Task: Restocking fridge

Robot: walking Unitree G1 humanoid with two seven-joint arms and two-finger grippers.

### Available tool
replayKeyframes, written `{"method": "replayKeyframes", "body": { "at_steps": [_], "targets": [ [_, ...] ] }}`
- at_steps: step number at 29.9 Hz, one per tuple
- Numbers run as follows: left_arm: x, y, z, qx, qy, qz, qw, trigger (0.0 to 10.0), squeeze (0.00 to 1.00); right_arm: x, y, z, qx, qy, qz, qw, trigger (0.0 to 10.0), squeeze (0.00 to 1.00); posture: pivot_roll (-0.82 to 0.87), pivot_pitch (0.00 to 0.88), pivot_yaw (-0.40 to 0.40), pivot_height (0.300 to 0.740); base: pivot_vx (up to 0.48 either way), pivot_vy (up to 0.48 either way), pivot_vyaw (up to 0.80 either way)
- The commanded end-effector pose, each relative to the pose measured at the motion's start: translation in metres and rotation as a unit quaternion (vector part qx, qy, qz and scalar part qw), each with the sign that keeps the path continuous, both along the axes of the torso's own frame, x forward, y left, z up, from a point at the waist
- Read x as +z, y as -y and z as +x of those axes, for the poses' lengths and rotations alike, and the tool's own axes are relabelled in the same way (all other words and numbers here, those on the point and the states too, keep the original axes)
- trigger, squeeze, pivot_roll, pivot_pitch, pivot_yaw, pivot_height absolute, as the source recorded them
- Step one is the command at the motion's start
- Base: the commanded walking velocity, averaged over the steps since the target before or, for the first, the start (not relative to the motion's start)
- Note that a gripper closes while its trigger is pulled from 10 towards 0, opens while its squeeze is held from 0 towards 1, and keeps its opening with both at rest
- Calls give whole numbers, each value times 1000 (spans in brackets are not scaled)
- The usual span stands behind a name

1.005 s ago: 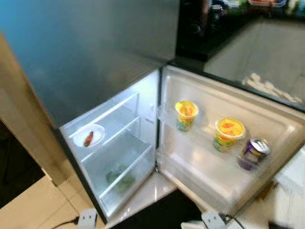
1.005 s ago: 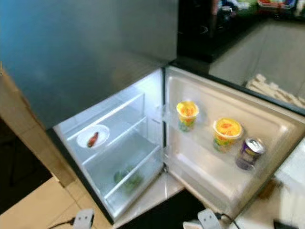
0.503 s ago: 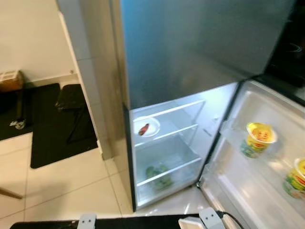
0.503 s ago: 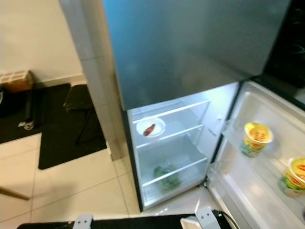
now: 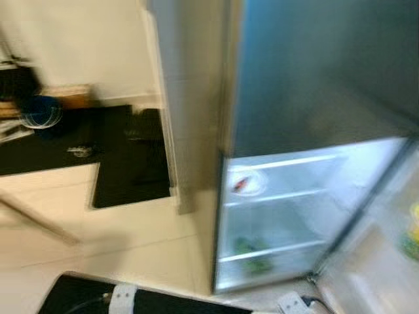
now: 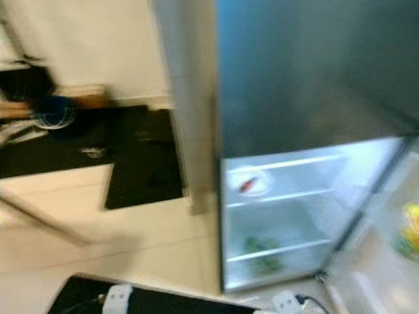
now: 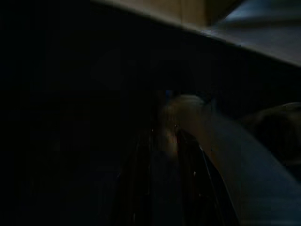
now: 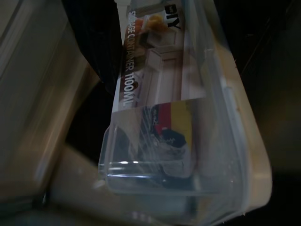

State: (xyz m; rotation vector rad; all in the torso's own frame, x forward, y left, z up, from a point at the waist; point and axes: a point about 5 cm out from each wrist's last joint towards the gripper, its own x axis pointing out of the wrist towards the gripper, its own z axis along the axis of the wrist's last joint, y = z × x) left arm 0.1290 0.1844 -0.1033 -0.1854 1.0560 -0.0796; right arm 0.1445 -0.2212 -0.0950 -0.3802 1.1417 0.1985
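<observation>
Motion-blurred fridge, its open door cut by the frame edge; left wrist view near-black

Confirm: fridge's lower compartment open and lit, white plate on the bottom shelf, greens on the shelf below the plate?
Not quite. In the left eye view the fridge is open and lit, but the white plate sits on the upper shelf, not the bottom one. The greens are lower down, as you said.

The fridge, dark grey and upright, stands with its lower door swung open and its lit interior showing: a white plate on the top shelf, green vegetables below, a yellow cup on the door, all blurred.
</observation>
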Motion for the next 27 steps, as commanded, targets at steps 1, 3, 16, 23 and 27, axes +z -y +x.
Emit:
{"method": "replayKeyframes", "body": {
  "at_steps": [1, 3, 16, 23, 27],
  "targets": [
    [2, 1, 6, -1, 8, 1, 1000, 10000, 0, 1, -1, 3, 6, 8, -6, 1000, 10000, 0, -93, 0, -6, 740, 0, 0, 694],
    [2, 1, 5, 0, 8, -1, 1000, 10000, 0, 1, 3, 2, 9, 7, -26, 1000, 10000, 0, -93, 0, -6, 740, 0, 0, 488],
    [1, 2, 2, 8, 2, -11, 1000, 10000, 0, 0, 7, -3, -4, 4, -41, 999, 10000, 0, -97, 0, -5, 740, 0, -165, 38],
    [1, 2, 3, 10, 2, -12, 1000, 10000, 0, -1, 5, -4, -6, 2, -38, 999, 10000, 0, -97, 0, -3, 740, 0, -469, 0],
    [1, 2, 3, 10, 2, -13, 1000, 10000, 0, -1, 5, -4, -7, 1, -37, 999, 10000, 0, -97, 0, -2, 740, 0, -467, 0]
  ]
}}
